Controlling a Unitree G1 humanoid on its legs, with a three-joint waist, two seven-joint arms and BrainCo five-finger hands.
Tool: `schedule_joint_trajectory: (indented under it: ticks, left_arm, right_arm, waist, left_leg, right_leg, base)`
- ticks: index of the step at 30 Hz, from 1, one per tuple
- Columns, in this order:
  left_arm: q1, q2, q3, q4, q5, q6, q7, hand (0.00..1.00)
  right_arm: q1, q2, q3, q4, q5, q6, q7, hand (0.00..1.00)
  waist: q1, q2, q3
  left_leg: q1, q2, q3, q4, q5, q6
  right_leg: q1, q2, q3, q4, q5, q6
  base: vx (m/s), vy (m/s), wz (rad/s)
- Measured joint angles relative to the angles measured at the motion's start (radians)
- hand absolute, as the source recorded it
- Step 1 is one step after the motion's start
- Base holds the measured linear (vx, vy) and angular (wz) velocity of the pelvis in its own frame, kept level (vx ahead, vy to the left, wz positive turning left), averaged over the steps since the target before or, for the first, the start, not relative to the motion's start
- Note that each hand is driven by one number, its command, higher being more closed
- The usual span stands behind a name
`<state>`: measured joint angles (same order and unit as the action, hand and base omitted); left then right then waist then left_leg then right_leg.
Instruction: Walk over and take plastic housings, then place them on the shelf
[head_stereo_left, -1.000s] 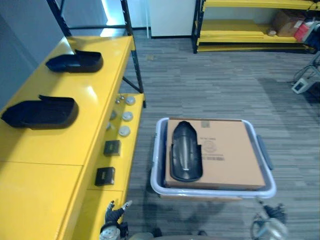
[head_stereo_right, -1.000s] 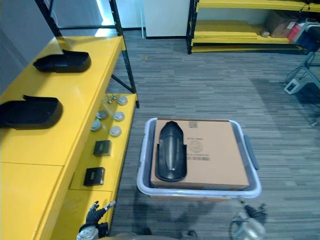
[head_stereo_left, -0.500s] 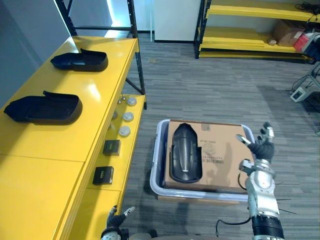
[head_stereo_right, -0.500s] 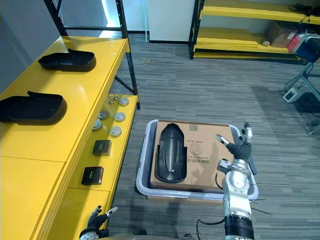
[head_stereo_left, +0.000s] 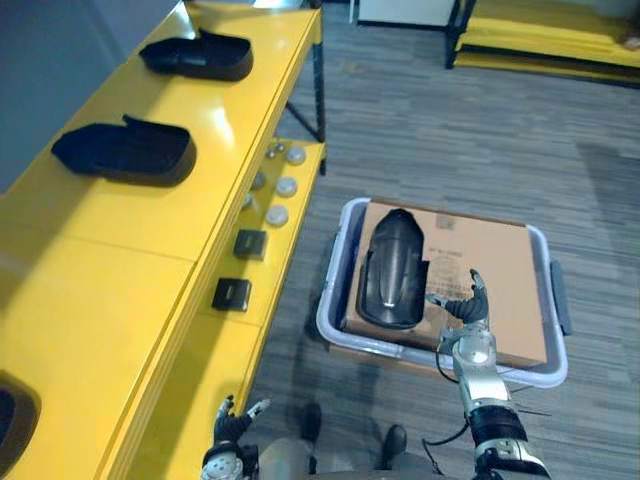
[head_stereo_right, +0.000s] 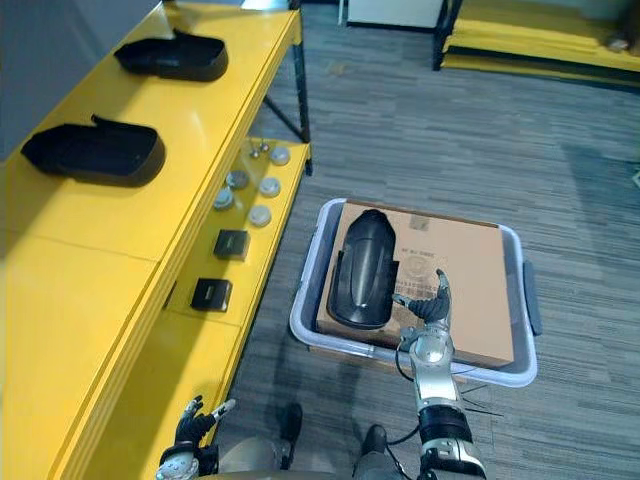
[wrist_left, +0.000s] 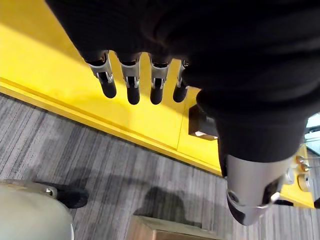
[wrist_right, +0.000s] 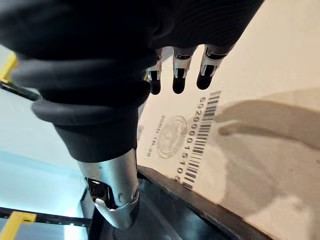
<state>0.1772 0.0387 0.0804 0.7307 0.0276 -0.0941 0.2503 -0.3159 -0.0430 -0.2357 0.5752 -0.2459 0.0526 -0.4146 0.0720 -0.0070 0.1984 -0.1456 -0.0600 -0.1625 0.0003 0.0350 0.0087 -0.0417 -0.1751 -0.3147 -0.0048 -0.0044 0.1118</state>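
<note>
Left eye view has the right hand (head_stereo_left: 467, 310) raised upright over the brown cardboard box (head_stereo_left: 500, 270), fingers straight and spread, thumb out, holding nothing. It is just beside the long black plastic housing (head_stereo_left: 392, 270), which lies on that box inside the grey plastic tote (head_stereo_left: 334, 285). The left hand (head_stereo_left: 231, 421) hangs low by the yellow shelf (head_stereo_left: 120, 250), fingers relaxed, empty.

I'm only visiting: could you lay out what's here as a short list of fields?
Shelf: yellow shelf, on the robot's left
On its top: near housing and far housing, both black
Lower ledge: small black boxes, round silvery pieces
On the floor: grey tote holding a cardboard box
On the box: third housing, black, lying flat
Right hand: open, over the box beside the third housing, holding nothing
Left hand: open, low by the shelf, holding nothing
</note>
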Motion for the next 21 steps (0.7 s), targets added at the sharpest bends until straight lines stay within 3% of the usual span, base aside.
schedule_joint_trajectory:
  ticks: [1, 7, 13, 21]
  left_arm:
    - [0.000, 0.000, -0.002, -0.010, -0.005, -0.001, 0.006, 0.00]
    - [-0.005, 0.000, -0.011, -0.028, -0.030, -0.004, 0.023, 0.00]
    - [-0.022, 0.001, -0.030, -0.023, -0.050, -0.004, 0.044, 0.00]
    - [-0.031, 0.005, -0.031, -0.013, -0.066, -0.002, 0.054, 0.00]
  right_arm:
    - [-0.022, 0.000, -0.004, 0.021, 0.001, 0.002, -0.004, 1.00]
    - [-0.133, -0.005, -0.067, 0.087, 0.024, 0.013, -0.066, 1.00]
    - [-0.178, -0.024, -0.067, 0.158, 0.080, 0.013, -0.061, 1.00]
    - [-0.194, -0.017, -0.031, 0.194, 0.124, 0.006, -0.021, 1.00]
  waist:
    - [0.001, 0.000, 0.010]
    - [0.003, -0.005, 0.039]
    - [0.029, -0.007, 0.047]
    - [0.027, -0.011, 0.057]
  left_leg:
    - [-0.002, -0.003, 0.000, 0.000, 0.000, 0.000]
    - [-0.035, -0.012, -0.001, 0.009, 0.000, 0.000]
    - [-0.036, -0.010, 0.009, 0.004, 0.000, 0.000]
    - [-0.021, -0.009, 0.021, -0.002, 0.000, 0.000]
  right_leg:
    - [0.000, -0.001, -0.002, -0.001, 0.000, 0.000]
    - [-0.025, -0.011, -0.008, 0.001, 0.001, 0.001]
    - [-0.034, -0.010, 0.010, 0.001, 0.003, -0.003]
    - [-0.029, -0.010, 0.029, -0.001, 0.019, -0.010]
  base:
    - [0.03, 0.019, 0.13]
    - [0.04, 0.020, 0.06]
    - [0.00, 0.007, -0.05]
    - [-0.03, 0.021, -0.05]
